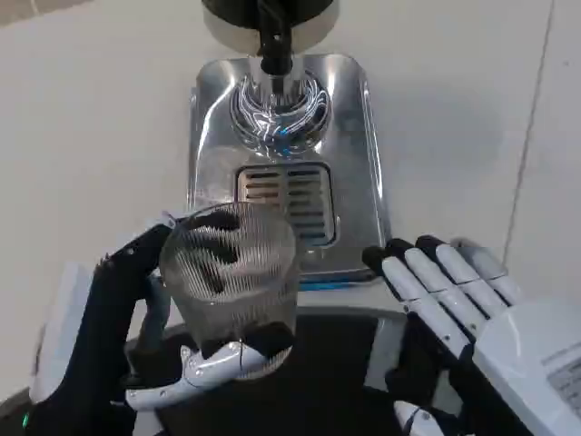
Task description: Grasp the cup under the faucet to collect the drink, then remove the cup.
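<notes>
The cup (231,272) is a clear ribbed glass, held upright and wrapped by the left hand (136,336). That hand holds it from the left side: dark fingers curl up along the glass's far-left wall, and a black-tipped white thumb crosses under the near side of the glass, pressing against its lower wall. The cup sits up and to the right of the left palm. It is lifted clear of the table. Whether there is any drink inside cannot be told through the ribbed wall.

Just beyond the cup, farther from the left hand, lies the shiny metal drip tray (354,154) of the drink dispenser, with a slotted grille (295,200) in its middle; the cup's far rim overlaps the near-left part of that grille. Farther still stands the faucet (275,41), a dark spout above a round chrome base (280,113) that mirrors the room. The cup is nearer than the faucet, not directly below it.

The right hand (454,309) lies to the right of the cup, apart from it, with its white back up and its fingers stretched out and spread toward the tray's near-right corner, holding nothing. Its fingertips (399,263) are close to the tray's near edge. The tray and faucet stand on a white table (82,136).
</notes>
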Controlling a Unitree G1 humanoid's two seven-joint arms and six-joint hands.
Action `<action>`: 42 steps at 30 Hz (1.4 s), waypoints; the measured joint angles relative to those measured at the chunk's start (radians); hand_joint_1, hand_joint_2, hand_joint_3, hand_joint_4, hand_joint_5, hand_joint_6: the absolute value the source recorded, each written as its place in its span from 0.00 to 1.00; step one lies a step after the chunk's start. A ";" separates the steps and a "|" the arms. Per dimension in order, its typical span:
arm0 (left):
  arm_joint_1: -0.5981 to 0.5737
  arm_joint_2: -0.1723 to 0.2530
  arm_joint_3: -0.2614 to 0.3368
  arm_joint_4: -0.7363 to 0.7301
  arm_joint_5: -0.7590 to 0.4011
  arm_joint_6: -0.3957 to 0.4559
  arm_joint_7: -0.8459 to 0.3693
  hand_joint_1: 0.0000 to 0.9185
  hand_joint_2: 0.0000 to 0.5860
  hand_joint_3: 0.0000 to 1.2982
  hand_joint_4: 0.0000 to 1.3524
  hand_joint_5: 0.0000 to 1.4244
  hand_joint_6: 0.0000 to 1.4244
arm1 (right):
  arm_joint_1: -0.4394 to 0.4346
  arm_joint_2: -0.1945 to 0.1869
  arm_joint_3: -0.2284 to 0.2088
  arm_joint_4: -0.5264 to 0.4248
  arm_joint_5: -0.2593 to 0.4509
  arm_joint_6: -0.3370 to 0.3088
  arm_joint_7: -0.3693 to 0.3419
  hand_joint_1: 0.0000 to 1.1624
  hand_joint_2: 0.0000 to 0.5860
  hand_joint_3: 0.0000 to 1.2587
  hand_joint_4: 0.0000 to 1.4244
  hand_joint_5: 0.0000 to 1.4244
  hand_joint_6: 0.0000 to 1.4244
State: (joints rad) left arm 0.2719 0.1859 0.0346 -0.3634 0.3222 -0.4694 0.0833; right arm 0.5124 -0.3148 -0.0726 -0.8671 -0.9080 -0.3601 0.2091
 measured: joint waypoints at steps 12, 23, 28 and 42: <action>-0.015 -0.008 0.003 0.032 0.000 0.001 0.000 0.74 0.09 0.94 0.92 0.96 1.00 | -0.021 -0.007 -0.019 0.023 0.014 0.010 0.002 0.00 1.00 0.00 0.00 0.00 0.00; -0.109 -0.035 -0.004 0.144 0.005 0.044 0.002 0.75 0.10 0.94 0.92 0.96 1.00 | -0.055 0.005 0.011 0.047 0.013 0.064 0.011 0.01 1.00 0.00 0.00 0.00 0.00; -0.186 -0.049 -0.014 0.224 0.045 0.048 0.034 0.75 0.10 0.94 0.92 0.96 1.00 | -0.080 0.004 0.019 0.054 0.013 0.097 0.028 0.01 1.00 0.00 0.00 0.00 0.00; -0.570 -0.052 -0.063 0.650 0.114 0.042 0.172 0.76 0.10 0.94 0.92 0.96 1.00 | -0.029 -0.011 -0.062 -0.053 0.059 0.175 0.118 0.01 1.00 0.00 0.00 0.00 0.00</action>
State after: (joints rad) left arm -0.2986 0.1341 -0.0281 0.2865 0.4365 -0.4276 0.2549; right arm 0.4831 -0.3254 -0.1349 -0.9197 -0.8495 -0.1853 0.3266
